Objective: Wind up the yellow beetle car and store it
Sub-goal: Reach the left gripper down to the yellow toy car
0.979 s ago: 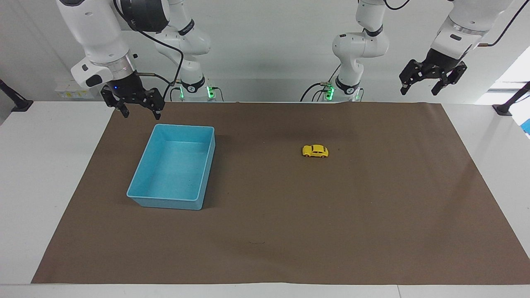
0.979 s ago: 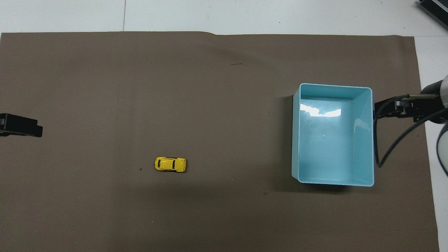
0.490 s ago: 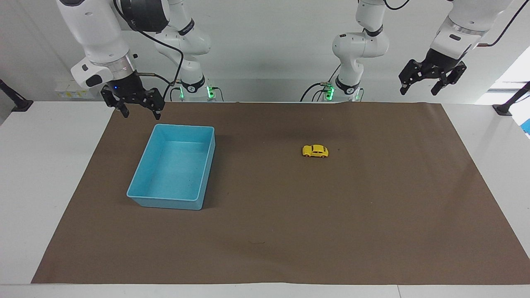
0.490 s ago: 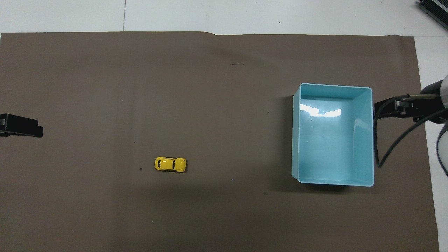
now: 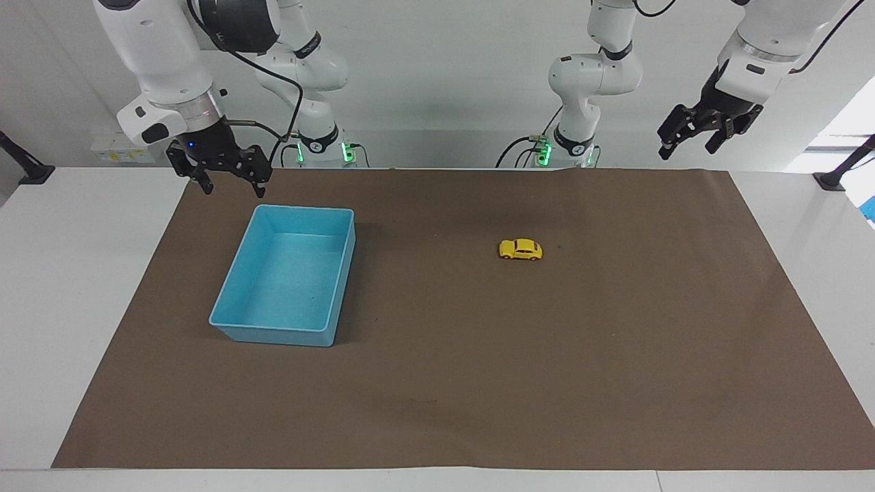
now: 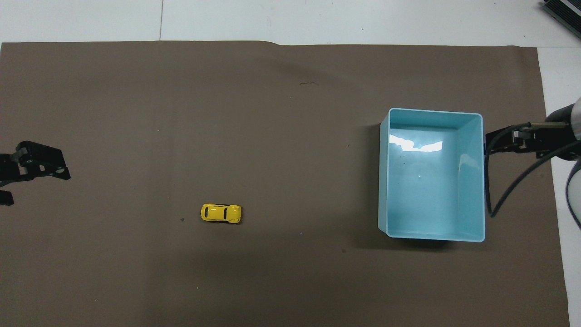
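The yellow beetle car (image 5: 520, 249) (image 6: 220, 213) stands on its wheels on the brown mat, toward the left arm's end of the table. A blue bin (image 5: 284, 277) (image 6: 431, 175) sits empty toward the right arm's end. My left gripper (image 5: 687, 145) (image 6: 34, 181) hangs open in the air over the mat's edge at its own end, well away from the car. My right gripper (image 5: 231, 185) hangs open high above the mat by the bin's corner nearest the robots, holding nothing.
The brown mat (image 5: 478, 383) covers most of the white table (image 5: 68, 273). A black cable (image 6: 504, 186) loops down from the right arm beside the bin. A dark clamp (image 5: 837, 174) stands at the table's edge by the left arm.
My left gripper has turned and moved a little inward over the mat, so more of it shows in the overhead view. The right arm, car and bin have stayed still.
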Robot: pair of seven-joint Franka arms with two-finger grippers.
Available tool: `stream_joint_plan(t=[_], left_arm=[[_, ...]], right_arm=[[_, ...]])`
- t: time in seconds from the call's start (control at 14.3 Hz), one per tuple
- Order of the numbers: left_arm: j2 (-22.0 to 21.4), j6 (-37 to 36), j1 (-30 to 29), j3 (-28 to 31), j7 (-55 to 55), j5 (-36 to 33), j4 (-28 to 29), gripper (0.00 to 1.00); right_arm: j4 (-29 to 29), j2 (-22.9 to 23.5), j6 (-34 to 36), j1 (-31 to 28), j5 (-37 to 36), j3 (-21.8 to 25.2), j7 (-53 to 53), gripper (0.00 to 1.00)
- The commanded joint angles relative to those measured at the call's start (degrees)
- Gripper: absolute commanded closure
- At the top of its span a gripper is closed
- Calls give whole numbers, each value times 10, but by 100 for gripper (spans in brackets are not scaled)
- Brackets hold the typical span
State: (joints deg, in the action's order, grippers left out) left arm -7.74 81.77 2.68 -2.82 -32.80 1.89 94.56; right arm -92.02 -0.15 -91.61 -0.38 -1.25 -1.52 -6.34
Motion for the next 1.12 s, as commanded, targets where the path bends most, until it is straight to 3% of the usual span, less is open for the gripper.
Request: stream_joint_plan(t=[0.0, 0.28, 0.7, 1.05], left_arm=[[-45, 32, 8, 4, -130, 9, 69, 0], [-58, 82, 51, 4, -348, 35, 148, 0], [-60, 258, 130, 4, -652, 47, 288, 0], [-48, 392, 177, 4, -710, 46, 374, 0]], right_arm=[[-11, -9, -11, -7, 12, -2, 11, 0], [-11, -9, -11, -7, 12, -2, 11, 0], [-11, -9, -11, -7, 12, -2, 11, 0], [-11, -9, -11, -7, 12, -2, 11, 0]])
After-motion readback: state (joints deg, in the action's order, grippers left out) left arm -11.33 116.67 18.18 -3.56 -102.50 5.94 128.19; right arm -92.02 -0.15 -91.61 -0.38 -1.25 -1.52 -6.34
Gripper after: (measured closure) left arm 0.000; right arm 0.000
